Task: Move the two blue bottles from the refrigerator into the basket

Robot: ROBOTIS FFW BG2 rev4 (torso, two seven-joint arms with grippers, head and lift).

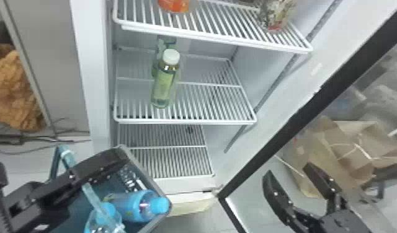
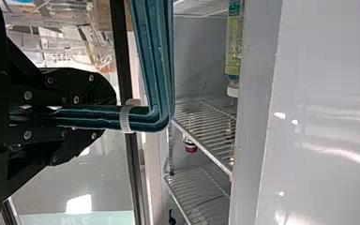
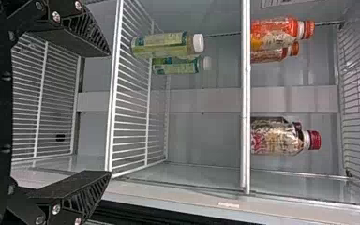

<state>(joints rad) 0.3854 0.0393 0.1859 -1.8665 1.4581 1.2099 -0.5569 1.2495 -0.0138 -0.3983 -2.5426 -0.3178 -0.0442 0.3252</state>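
Black left claw [image 1: 71,176] clasps the basket's handle [image 2: 155,61], right claw [image 1: 287,169] spread open.

There's room right of the green bottles [image 1: 164,83] (upper shelf [image 1: 213,39] overhead).

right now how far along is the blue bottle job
Done, it seems: two clear bottles with blue caps are in the dark basket. In hand: black left gripper shut on the basket's teal handle; black right gripper open and empty. Left: likely no bottle moves; the glass door stands open.
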